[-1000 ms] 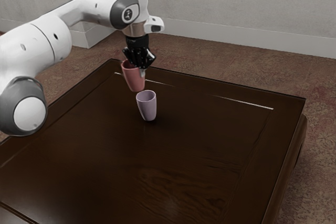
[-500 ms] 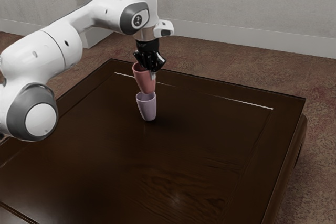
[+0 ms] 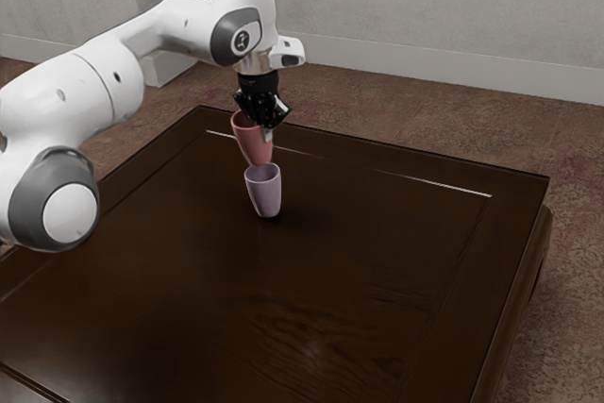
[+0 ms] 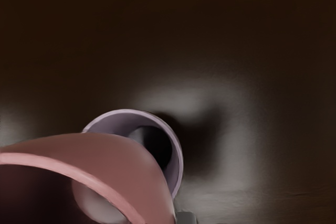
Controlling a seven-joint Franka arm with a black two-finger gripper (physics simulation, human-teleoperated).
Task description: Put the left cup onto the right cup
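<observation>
Pink cup (image 3: 250,142) (image 4: 100,169): smooth, tapered, tilted in my claw (image 3: 261,121), base right at the mouth of the lilac cup (image 3: 263,192) (image 4: 176,157).
Claw: pinched on the pink cup's rim.
Lilac cup: glossy, tapered, upright on the dark wooden table (image 3: 377,271).

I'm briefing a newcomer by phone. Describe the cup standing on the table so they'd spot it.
Find the dark wooden table; near its far side, under the white robot arm, a handleless lavender cup stands upright on the wood. Unlike the pink cup tilted over it in the black jaws, it is pale purple and rests on the table.
</observation>
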